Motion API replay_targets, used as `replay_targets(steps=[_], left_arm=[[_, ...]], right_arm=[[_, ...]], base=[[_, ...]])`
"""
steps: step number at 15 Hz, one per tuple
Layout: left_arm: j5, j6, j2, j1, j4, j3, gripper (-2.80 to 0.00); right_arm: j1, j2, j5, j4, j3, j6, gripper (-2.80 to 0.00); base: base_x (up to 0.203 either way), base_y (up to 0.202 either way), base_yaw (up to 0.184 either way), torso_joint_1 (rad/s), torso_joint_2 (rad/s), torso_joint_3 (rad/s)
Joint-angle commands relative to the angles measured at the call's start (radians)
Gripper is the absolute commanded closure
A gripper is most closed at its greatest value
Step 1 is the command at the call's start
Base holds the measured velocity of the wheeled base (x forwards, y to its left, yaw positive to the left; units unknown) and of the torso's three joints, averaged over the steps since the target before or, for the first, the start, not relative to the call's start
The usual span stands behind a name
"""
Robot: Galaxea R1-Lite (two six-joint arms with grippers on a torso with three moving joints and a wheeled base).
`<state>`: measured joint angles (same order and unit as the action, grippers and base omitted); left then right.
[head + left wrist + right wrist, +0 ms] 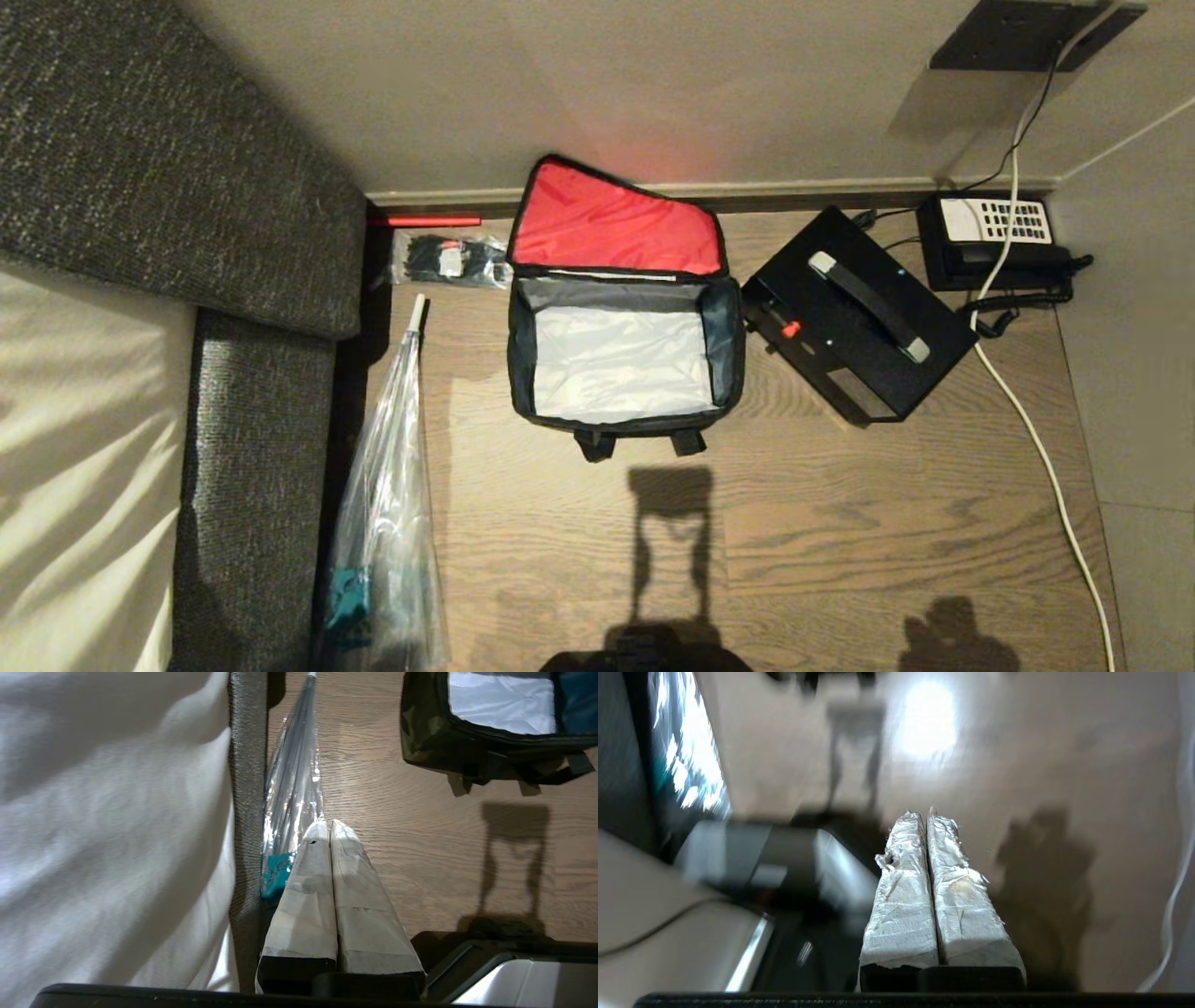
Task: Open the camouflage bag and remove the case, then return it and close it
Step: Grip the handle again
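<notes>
The camouflage bag [624, 369] lies unzipped on the wood floor [840, 541], red lid thrown back, pale interior empty. The case [854, 317] sits just beside it, handle [870, 306] up and skewed to the bag's walls. Judged from this, returning the case is the step in hand. The right gripper [928, 816] has its fingers pressed together on nothing, the case well ahead of them; the left gripper [329, 826], fingers likewise together, hangs near a clear plastic bag [292, 788]. The right fingers should spread, straddle the handle's middle, lift level, square the case with the opening, then lower it.
</notes>
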<state>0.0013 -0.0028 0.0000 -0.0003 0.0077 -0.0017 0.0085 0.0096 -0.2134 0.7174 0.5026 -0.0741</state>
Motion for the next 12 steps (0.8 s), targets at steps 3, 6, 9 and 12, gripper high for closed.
replay_targets(steps=[3, 6, 9, 12], left_arm=[[0.0, 0.001, -0.002, 0.0, 0.0, 0.0, 0.0], [0.0, 0.001, -0.002, 0.0, 0.0, 0.0, 0.0], [0.0, 0.001, -0.002, 0.0, 0.0, 0.0, 0.0], [0.0, 0.001, -0.002, 0.0, 0.0, 0.0, 0.0]], right_arm=[[0.012, 0.416, -0.023, -0.114, 0.073, -0.037, 0.0], [0.021, 0.837, -0.022, -0.231, 0.215, -0.073, 0.0], [0.025, 1.219, 0.001, -0.367, 0.381, -0.114, 0.0], [0.023, 1.517, 0.016, -0.598, 0.445, -0.132, 0.0]], base=[[0.0, 0.0, 0.0, 0.0, 0.0, 0.0], [0.0, 0.0, 0.0, 0.0, 0.0, 0.0], [0.0, 0.0, 0.0, 0.0, 0.0, 0.0], [0.0, 0.0, 0.0, 0.0, 0.0, 0.0]])
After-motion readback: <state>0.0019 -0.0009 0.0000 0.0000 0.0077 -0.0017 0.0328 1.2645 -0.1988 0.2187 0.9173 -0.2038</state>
